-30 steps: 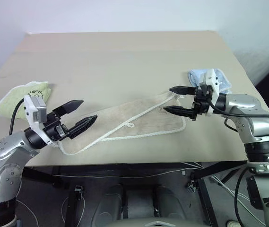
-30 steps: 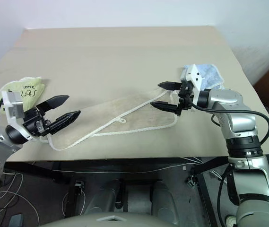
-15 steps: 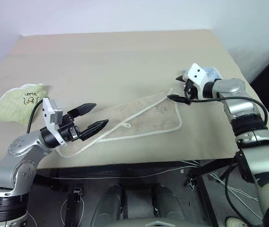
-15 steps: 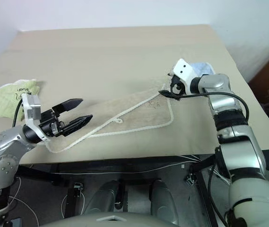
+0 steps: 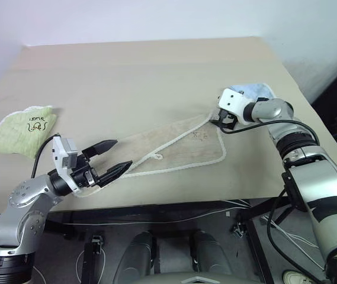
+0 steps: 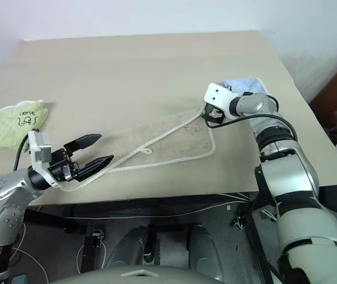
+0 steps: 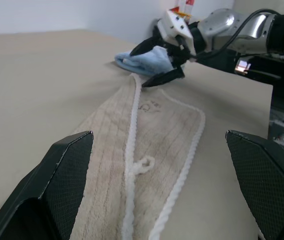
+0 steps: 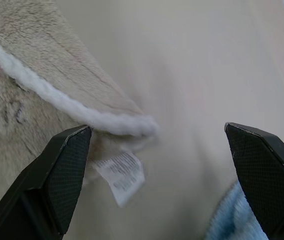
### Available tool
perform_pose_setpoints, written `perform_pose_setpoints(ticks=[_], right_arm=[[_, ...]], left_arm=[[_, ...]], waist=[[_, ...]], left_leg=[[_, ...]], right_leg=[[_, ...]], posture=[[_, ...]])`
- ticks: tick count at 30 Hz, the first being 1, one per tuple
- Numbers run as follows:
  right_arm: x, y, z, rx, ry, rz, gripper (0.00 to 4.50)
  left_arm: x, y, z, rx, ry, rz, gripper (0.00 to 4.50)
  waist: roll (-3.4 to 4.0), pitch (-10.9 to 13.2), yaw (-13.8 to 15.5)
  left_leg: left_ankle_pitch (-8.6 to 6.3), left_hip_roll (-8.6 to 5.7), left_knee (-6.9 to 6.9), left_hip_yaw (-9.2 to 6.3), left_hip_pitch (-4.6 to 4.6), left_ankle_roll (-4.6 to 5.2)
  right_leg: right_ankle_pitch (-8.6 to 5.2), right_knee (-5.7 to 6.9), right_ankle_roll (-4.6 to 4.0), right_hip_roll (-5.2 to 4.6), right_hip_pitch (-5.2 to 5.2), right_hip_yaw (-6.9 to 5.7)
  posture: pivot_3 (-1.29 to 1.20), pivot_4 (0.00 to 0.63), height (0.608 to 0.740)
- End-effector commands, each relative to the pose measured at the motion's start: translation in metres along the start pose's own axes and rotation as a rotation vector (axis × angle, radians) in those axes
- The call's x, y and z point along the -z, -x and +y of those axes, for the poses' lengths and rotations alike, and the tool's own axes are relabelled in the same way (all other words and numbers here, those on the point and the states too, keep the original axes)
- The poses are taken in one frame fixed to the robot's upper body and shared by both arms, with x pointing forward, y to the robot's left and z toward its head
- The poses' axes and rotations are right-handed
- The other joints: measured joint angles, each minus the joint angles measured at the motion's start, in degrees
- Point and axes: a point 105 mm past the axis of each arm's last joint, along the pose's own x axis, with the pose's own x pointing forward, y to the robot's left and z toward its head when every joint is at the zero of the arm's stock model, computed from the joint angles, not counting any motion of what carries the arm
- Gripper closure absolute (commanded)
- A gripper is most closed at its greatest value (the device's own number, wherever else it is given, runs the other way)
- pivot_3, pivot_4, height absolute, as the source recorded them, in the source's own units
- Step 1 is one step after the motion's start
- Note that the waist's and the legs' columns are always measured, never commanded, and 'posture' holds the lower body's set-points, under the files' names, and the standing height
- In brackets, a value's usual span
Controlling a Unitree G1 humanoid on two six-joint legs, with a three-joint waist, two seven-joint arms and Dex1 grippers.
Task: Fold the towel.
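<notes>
A: Item, head views — beige towel [image 5: 174, 148], one layer doubled over on the table [image 5: 144, 77], white corded edging. Handling?

B: Soft, light and limp, I judge — it will sag and drag, not slide as a sheet. The corded corners are the best places to take hold. The right gripper [image 5: 220, 118] stands at the far corner, fingers spread, nothing in them. The left gripper [image 5: 110, 157] hovers over the near corner, spread wide as well, empty.

A: Left wrist view?

B: The towel runs straight ahead of the left gripper's own fingers [image 7: 57, 190], with a hanging loop [image 7: 142, 164] on the cord partway along. At its far end the right gripper [image 7: 162, 64] stands just in front of a blue cloth [image 7: 144, 57].

A: Right wrist view?

B: The towel's corner [image 8: 132, 122] lies between the parted fingers [image 8: 64, 175], with a care label [image 8: 122, 175] sticking out beneath it.

A: Change from a second ago?

B: The right gripper has reached forward and dipped onto its corner; it was held above the towel, short of it. The left has sunk slightly. The towel has not moved. A green cloth [image 5: 23, 127] lies well off to the left gripper's outer side.
</notes>
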Motion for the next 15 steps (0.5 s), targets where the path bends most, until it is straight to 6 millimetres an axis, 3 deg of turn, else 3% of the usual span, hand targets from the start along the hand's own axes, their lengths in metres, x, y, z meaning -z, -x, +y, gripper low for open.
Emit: perform_pose_setpoints(ticks=[1,8,11,15], right_arm=[[-0.020,-0.003,-0.013,0.053,0.062,-0.035,0.00],[-0.026,-0.012,-0.008,0.058,0.079,-0.041,0.00],[-0.023,-0.013,-0.004,0.048,0.116,-0.019,0.56],[-0.020,-0.014,-0.001,0.041,0.148,-0.005,1.90]], left_arm=[[-0.003,0.007,0.007,-0.017,-0.035,-0.017,0.06],[0.006,0.023,0.014,-0.038,-0.050,-0.002,0.06],[0.007,0.026,0.013,-0.042,-0.056,-0.001,0.00],[0.005,0.027,0.011,-0.045,-0.062,-0.001,0.00]], waist=[[0.00,0.00,0.00],[0.01,0.01,-0.13],[0.01,0.01,-0.15],[0.01,0.01,-0.46]], left_leg=[[0.00,0.00,0.00,0.00,0.00,-0.01],[0.01,0.00,-0.03,-0.01,0.02,-0.01],[0.01,0.00,-0.04,-0.02,0.02,-0.02],[0.01,0.00,-0.04,-0.02,0.02,-0.02]], right_leg=[[0.00,0.01,0.01,0.00,0.00,0.00],[0.01,0.01,0.02,0.02,-0.01,0.00],[0.01,0.02,0.02,0.02,-0.01,0.00],[0.01,0.02,0.02,0.01,-0.01,0.00]], posture=[[0.00,0.150,0.740],[0.00,0.150,0.740],[0.00,0.150,0.740],[0.00,0.150,0.740]])
